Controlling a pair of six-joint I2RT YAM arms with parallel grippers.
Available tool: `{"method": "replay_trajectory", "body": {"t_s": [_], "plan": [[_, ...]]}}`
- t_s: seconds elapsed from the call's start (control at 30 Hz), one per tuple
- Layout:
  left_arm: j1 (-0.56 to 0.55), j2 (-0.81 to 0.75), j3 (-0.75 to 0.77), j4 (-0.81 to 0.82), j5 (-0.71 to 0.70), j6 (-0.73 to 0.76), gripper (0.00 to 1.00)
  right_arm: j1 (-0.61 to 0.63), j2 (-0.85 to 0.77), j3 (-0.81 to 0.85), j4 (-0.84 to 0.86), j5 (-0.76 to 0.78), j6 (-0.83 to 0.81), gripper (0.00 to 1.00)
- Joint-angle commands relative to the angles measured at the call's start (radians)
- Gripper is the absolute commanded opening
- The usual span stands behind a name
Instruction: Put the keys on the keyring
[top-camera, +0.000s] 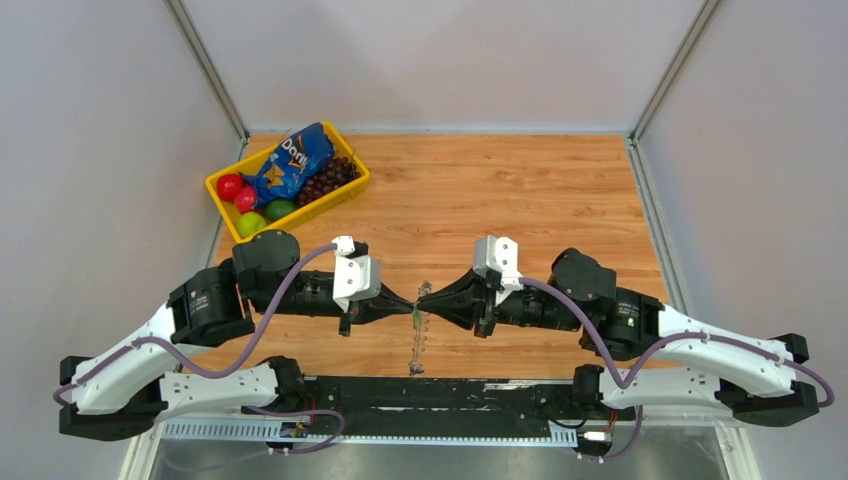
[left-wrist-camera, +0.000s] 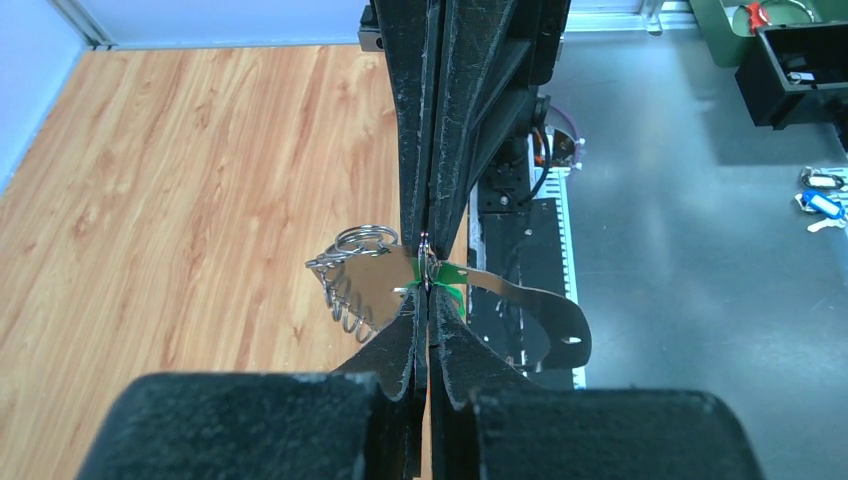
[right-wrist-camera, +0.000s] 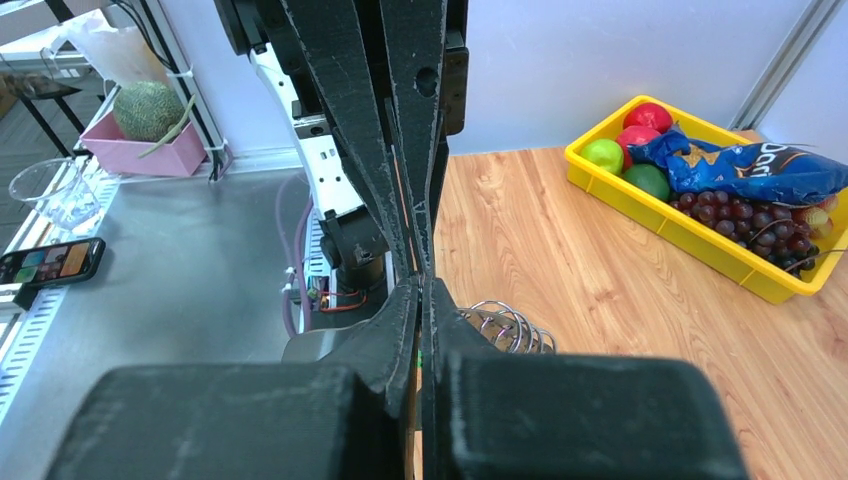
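Note:
My two grippers meet tip to tip above the middle of the wooden table. The left gripper (top-camera: 408, 301) (left-wrist-camera: 428, 296) is shut, and the bright green tag (left-wrist-camera: 452, 276) of the keys (top-camera: 415, 317) shows on both sides of its tips. The keyring's shiny metal plate (left-wrist-camera: 545, 315) curves away to the right of the tag. The right gripper (top-camera: 424, 298) (right-wrist-camera: 421, 285) is shut on the thin keyring, which is seen edge-on. The keyring's fringe of small silver rings (left-wrist-camera: 350, 290) (right-wrist-camera: 510, 325) sticks out to one side. In the top view it hangs down (top-camera: 416, 350).
A yellow bin (top-camera: 320, 205) (right-wrist-camera: 690, 240) at the back left holds a blue chip bag (top-camera: 292, 160), grapes and round fruit. Past the table's near edge lies a grey metal bench with a phone (right-wrist-camera: 50, 262), a pink tub (right-wrist-camera: 150, 145) and blue-tagged keys (left-wrist-camera: 822, 200).

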Motion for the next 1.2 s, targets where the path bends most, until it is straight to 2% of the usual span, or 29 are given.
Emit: {"method": "replay_trajectory", "body": {"t_s": [0.0,0.4,0.57,0.7,1.17], "plan": [[0.001,-0.009,-0.007,0.044,0.013,-0.007,0.00,0.004,-0.052,-0.043,0.206,0.028,0.021,0.00],[0.001,-0.020,-0.017,0.071,0.018,-0.007,0.01,0.004,-0.075,-0.137,0.422,0.043,0.078,0.00],[0.001,-0.024,-0.020,0.077,0.017,-0.008,0.03,0.004,-0.075,-0.156,0.461,0.058,0.079,0.00],[0.001,-0.036,-0.027,0.088,0.018,-0.008,0.13,0.005,-0.069,-0.166,0.488,0.063,0.077,0.00],[0.001,-0.047,-0.034,0.110,0.015,-0.010,0.23,0.005,-0.040,-0.187,0.568,0.064,0.083,0.00]]}}
